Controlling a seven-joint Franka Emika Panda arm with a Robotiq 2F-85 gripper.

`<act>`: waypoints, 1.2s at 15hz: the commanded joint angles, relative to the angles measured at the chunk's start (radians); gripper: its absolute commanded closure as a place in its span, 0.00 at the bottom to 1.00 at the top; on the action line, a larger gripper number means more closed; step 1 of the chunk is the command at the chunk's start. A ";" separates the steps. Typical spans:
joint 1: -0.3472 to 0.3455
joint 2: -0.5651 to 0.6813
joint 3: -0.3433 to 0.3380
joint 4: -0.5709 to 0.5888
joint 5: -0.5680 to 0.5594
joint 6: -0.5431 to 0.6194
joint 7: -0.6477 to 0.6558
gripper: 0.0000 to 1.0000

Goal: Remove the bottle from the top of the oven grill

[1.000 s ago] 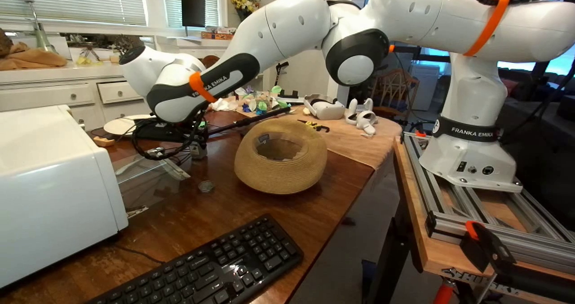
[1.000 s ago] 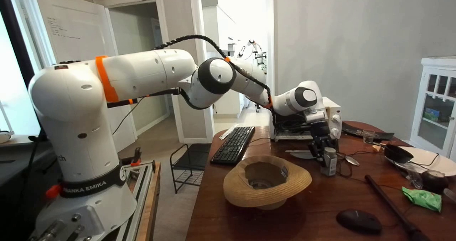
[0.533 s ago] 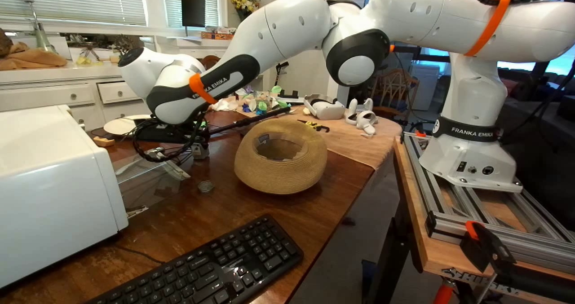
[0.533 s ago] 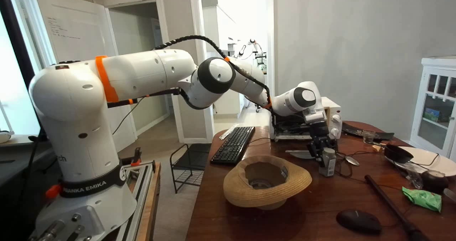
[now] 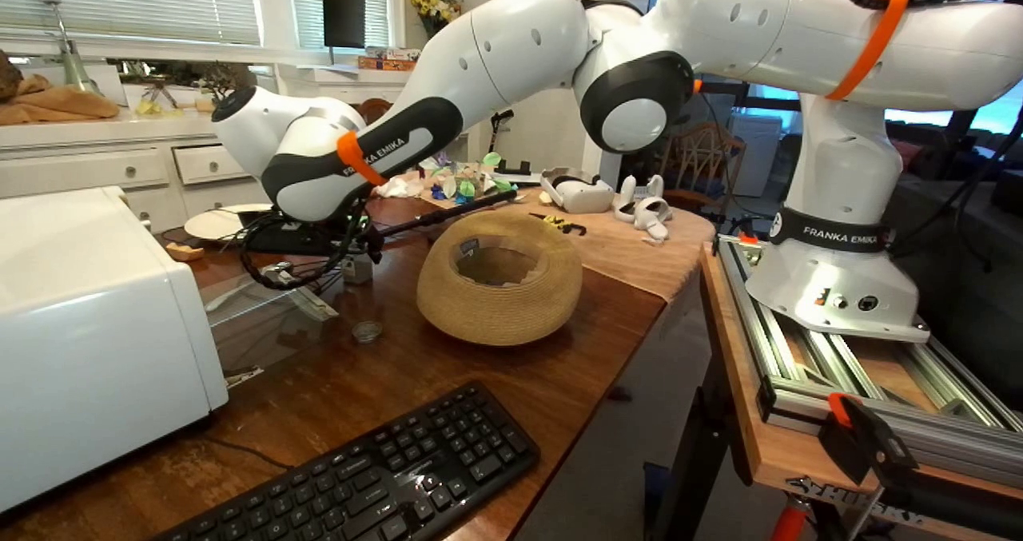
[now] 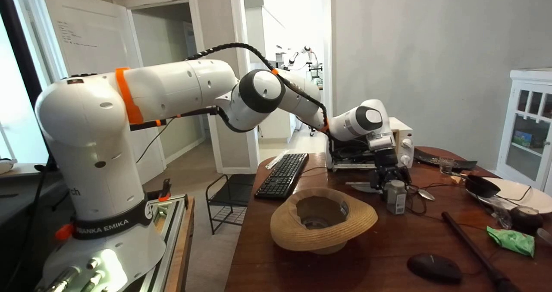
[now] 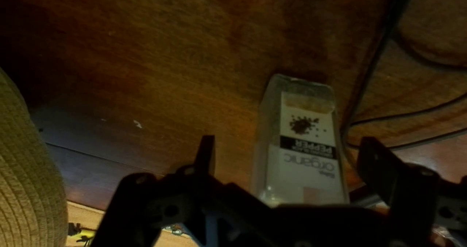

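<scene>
The bottle [image 6: 396, 199], a small clear pepper jar with a grey lid, stands upright on the wooden table in an exterior view. In the wrist view the white-labelled bottle [image 7: 306, 152] lies between the spread fingers of my gripper [image 7: 288, 141], with a gap on each side. My gripper is open around it; the lid end is hidden behind the dark gripper body. The other exterior camera's picture shows the bottle [image 5: 357, 269] partly covered by my wrist and cables. The white oven grill [image 5: 96, 341] stands beyond my gripper, away from the bottle.
A straw hat [image 6: 323, 223] sits close to the bottle. Around it are a black keyboard [image 6: 282, 175], a mouse [image 6: 434, 267], a spoon [image 6: 426, 194], a black rod [image 6: 474, 251], a pan [image 6: 482, 186] on a white plate [image 6: 534, 199], and loose black cables [image 7: 405, 114].
My gripper has opened and let go of the bottle. Just before, the bottle came down slightly and straightened on the table. The arm has otherwise barely moved.
</scene>
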 commanded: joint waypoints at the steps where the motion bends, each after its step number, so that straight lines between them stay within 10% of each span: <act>1: 0.009 -0.027 -0.004 -0.011 0.000 -0.025 0.008 0.00; 18: -0.056 -0.210 0.050 0.000 0.097 -0.135 -0.038 0.00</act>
